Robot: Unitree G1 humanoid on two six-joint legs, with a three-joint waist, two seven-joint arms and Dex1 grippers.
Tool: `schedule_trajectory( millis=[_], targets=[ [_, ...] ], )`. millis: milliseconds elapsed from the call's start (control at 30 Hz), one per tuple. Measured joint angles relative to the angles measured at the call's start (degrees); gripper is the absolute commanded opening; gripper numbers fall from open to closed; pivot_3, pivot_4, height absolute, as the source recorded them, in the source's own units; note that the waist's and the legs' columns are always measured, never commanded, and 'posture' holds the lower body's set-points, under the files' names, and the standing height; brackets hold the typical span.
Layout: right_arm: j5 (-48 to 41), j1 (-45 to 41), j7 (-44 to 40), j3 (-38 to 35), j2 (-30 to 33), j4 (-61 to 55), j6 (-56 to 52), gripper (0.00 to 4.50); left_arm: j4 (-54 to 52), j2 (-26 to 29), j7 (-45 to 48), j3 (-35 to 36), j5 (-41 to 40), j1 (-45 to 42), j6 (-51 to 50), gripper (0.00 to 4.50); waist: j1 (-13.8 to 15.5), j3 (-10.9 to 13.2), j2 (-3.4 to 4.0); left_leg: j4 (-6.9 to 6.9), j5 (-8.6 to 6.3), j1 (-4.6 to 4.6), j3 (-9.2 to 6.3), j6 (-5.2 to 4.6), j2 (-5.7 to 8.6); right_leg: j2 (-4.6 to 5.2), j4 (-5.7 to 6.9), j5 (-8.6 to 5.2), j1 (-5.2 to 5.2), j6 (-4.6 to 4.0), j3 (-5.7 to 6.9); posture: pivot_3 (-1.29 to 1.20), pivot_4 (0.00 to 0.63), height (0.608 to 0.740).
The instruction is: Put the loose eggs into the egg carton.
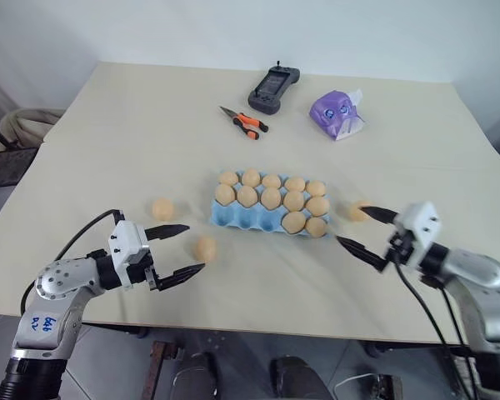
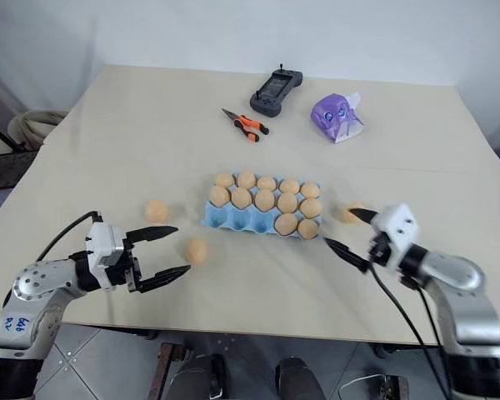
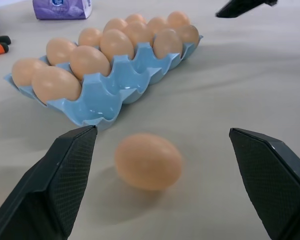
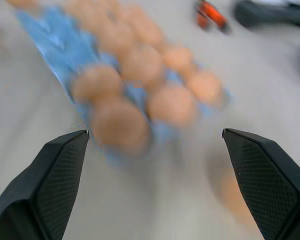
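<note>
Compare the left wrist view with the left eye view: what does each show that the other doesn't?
Left wrist only: the empty cups' inner walls at the egg carton's near end, close up.

Left eye only: the left gripper from outside, open; the right gripper, open; two more loose eggs; the grey handheld controller.

Both: the loose egg lying on the table between the left fingers, the filled cups, the pliers, the purple pack.

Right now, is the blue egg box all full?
Not full. The egg carton has empty blue cups in its front row, and three loose eggs lie on the table.
</note>
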State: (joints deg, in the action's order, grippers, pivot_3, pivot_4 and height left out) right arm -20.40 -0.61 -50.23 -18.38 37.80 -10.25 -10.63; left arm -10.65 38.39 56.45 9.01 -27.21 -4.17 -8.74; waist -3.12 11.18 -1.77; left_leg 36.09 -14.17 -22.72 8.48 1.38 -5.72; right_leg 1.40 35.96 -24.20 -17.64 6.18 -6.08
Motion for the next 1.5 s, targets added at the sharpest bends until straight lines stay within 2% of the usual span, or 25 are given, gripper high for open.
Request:
schedule_trajectory(
  millis=[167,300,533,733,967,1100,1233,1333,1367,1500],
  targets=[
    [-0.09,8.62,1.53,-7.91,-0.88,2.14,5.88,4.47,1.58,-0.87,-0.12,-0.16,-0.59,-4.08,-0.9,4.5,-0.46,0.0,0.0,0.01,0.01,0.24,0.13,0.0,0.07,-0.1,0.06,0.03,0.15,0.05,-0.14,0.0,0.15,0.74],
    [0.21,13.45,3.1,-9.44,-3.94,6.12,10.49,4.47,3.01,-1.11,0.26,-0.3,-0.58,-5.16,-1.07,4.5,-0.45,0.0,0.0,-0.06,0.01,0.29,0.13,0.03,0.05,-0.08,0.05,0.02,0.17,0.04,-0.16,0.0,0.15,0.74],
    [0.68,11.97,4.57,-8.54,-4.83,7.88,12.61,4.47,4.43,-1.1,1.19,-0.4,-0.59,-6.8,-1.58,4.5,-1.0,-0.01,0.04,-0.04,0.01,0.3,0.16,0.02,0.02,-0.07,0.08,0.03,0.18,0.05,-0.17,0.0,0.15,0.74],
    [0.71,-2.55,4.93,-1.12,-4.18,9.59,5.91,4.47,4.12,-2.03,2.39,-1.5,-0.57,-6.97,-0.81,4.5,-1.77,-0.01,0.05,0.02,0.07,0.37,0.15,0.04,-0.01,-0.08,0.3,0.05,0.13,0.08,-0.21,0.0,0.15,0.74],
    [5.12,-23.24,9.28,6.48,-6.21,28.15,1.81,4.47,2.5,-3.9,0.82,-3.3,-0.41,-5.99,-0.83,4.5,-1.73,0.0,0.05,0.09,0.08,0.31,0.19,0.03,0.0,-0.05,0.29,0.04,0.08,0.08,-0.22,0.0,0.15,0.74],
    [7.91,-31.27,11.39,9.12,-8.51,38.97,3.16,4.47,0.9,-4.85,-0.61,-3.66,-0.41,-5.69,-1.08,4.5,-1.86,0.01,0.07,0.08,0.09,0.32,0.21,0.02,-0.06,-0.06,0.32,0.04,0.04,0.07,-0.24,0.0,0.15,0.74],
    [9.17,-33.06,11.99,10.42,-10.7,44.84,5.32,3.66,-0.15,-5.55,-1.92,-3.81,-0.41,-4.9,-1.25,4.5,-1.69,0.02,0.09,0.04,0.11,0.31,0.16,0.05,-0.09,-0.05,0.3,0.0,0.03,0.03,-0.21,0.0,0.15,0.74],
    [9.12,-32.6,11.85,10.73,-11.69,44.69,7.08,2.64,-0.21,-5.75,-2.74,-3.81,-0.4,-4.33,-1.49,4.5,-1.82,0.03,0.1,0.07,0.1,0.29,0.19,0.05,-0.08,-0.04,0.33,-0.01,0.02,0.05,-0.23,0.0,0.15,0.74],
    [8.99,-32.1,11.67,10.73,-11.71,44.29,7.61,2.48,-0.27,-5.74,-3.01,-3.75,-0.41,-4.25,-1.54,4.5,-1.82,0.03,0.1,0.09,0.1,0.29,0.19,0.05,-0.08,-0.05,0.36,-0.01,0.02,0.05,-0.22,0.0,0.15,0.74],
    [7.71,-28.5,9.58,10.72,-11.95,38.7,8.96,2.46,-0.38,-5.73,-3.87,-2.93,-0.41,-3.7,-1.63,4.5,-1.78,0.03,0.11,0.1,0.13,0.3,0.16,0.09,-0.09,-0.05,0.47,-0.01,0.02,0.05,-0.22,0.0,0.15,0.74]
  ],
)
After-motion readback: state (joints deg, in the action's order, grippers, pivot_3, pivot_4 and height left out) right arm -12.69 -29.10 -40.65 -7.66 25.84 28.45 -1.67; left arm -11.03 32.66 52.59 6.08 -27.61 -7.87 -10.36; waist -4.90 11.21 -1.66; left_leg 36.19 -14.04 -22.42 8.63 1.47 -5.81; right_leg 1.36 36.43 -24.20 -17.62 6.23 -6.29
